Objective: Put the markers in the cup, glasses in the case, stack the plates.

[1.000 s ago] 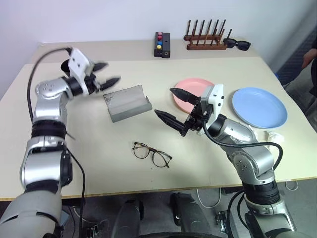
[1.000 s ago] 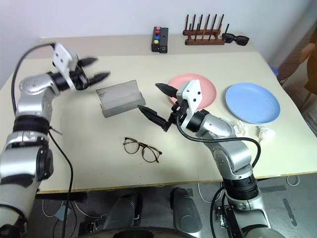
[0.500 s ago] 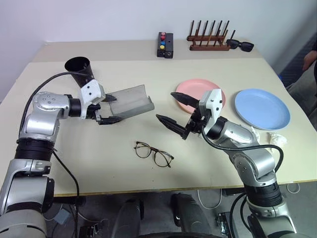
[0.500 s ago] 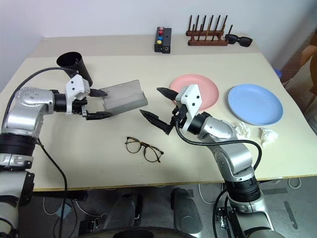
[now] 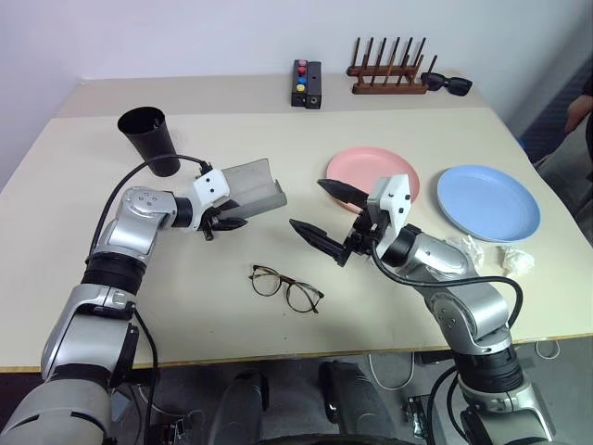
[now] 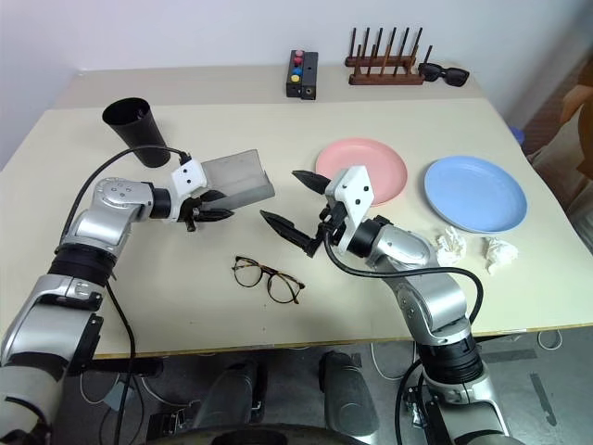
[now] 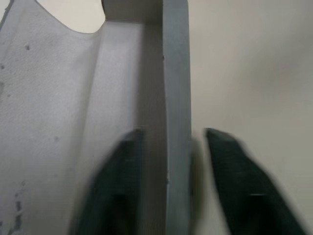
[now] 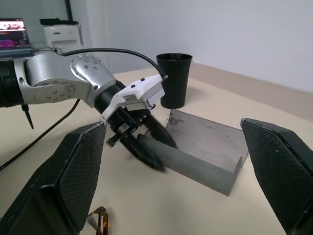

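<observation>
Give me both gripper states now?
Left gripper: fingers straddling the case front wall, closing; grip cannot be told.
Right gripper: open, empty.

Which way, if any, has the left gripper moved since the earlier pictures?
Yes. The left gripper has come down from above the table and moved toward the case, its jaws now straddling the case's front wall.

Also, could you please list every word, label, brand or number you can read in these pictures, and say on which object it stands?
No text can be read.
The laptop screen behind the table shows a coloured picture, too small and blurred to read.
The black button box has coloured buttons but no legible marking.
</observation>
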Controlling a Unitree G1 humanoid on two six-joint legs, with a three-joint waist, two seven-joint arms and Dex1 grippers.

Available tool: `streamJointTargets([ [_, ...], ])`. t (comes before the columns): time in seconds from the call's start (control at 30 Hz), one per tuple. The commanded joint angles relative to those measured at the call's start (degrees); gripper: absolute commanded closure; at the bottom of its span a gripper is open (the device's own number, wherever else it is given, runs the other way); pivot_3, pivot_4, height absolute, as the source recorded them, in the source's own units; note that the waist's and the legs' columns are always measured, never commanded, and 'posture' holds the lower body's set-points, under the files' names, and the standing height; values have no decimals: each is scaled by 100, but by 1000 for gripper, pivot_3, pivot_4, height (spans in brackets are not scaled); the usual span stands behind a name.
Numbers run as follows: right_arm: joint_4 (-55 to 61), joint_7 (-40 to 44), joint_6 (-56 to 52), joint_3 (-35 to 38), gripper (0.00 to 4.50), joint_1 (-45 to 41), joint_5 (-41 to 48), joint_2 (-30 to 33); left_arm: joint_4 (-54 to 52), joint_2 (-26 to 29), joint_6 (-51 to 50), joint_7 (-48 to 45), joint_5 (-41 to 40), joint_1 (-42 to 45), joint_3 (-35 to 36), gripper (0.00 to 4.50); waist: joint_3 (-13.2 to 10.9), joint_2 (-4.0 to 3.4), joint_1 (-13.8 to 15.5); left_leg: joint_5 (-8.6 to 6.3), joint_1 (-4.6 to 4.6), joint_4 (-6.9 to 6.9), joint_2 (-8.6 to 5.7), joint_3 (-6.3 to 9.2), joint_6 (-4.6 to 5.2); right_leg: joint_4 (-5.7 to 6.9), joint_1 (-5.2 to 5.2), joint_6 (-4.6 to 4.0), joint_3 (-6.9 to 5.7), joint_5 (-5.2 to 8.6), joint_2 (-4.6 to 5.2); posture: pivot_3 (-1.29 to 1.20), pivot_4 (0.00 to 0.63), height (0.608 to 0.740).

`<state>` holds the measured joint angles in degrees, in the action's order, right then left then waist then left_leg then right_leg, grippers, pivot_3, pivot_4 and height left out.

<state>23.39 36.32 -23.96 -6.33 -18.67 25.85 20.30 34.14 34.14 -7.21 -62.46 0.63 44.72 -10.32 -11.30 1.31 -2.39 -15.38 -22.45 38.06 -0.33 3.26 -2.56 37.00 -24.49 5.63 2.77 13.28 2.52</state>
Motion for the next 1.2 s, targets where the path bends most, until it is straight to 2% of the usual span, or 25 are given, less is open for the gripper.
streamJointTargets([
  [0.03,289,-21,107,21,0,1,15,-25,-82,27,218,39,36,8,32,4435,0,0,1,0,0,0,0,-1,0,0,0,0,0,0,1,0,150,735],
  [0.23,277,-1,92,20,0,-30,25,-12,-639,60,433,-456,-297,-210,97,4479,0,0,3,0,0,0,0,-1,0,-1,1,0,0,0,2,0,150,735],
  [0.53,315,-25,57,-10,0,-21,24,-18,-1915,250,-394,-1301,-589,-590,-102,4479,0,0,-1,0,0,0,0,0,0,-1,1,0,1,0,1,0,150,735],
  [0.8,344,-71,49,-28,0,8,13,-32,-2391,336,-1170,-1323,-571,-833,-246,4479,0,0,-7,0,0,0,2,1,0,-1,0,-1,0,1,-2,0,150,735],
  [1.03,340,-72,43,-53,0,1,20,-33,-2414,353,-1112,-1289,-584,-924,-245,4479,0,-1,-2,0,0,0,2,0,0,-1,0,-2,0,2,-1,0,150,735],
  [1.07,333,-70,44,-58,0,-6,18,-35,-2404,346,-1110,-1289,-601,-926,-235,3895,0,-1,-2,0,0,0,2,0,0,-1,0,-2,0,2,-1,0,150,735],
  [1.1,328,-68,43,-63,0,-13,17,-38,-2386,343,-1087,-1282,-600,-925,-229,3564,0,-1,-2,0,0,0,2,0,0,-1,0,-3,0,2,-1,0,150,735],
  [1.2,325,-61,32,-72,0,-26,23,-36,-2284,330,-904,-1148,-510,-907,-207,2041,0,0,-1,0,0,0,2,0,0,-1,0,-3,0,2,-1,0,150,735],
])
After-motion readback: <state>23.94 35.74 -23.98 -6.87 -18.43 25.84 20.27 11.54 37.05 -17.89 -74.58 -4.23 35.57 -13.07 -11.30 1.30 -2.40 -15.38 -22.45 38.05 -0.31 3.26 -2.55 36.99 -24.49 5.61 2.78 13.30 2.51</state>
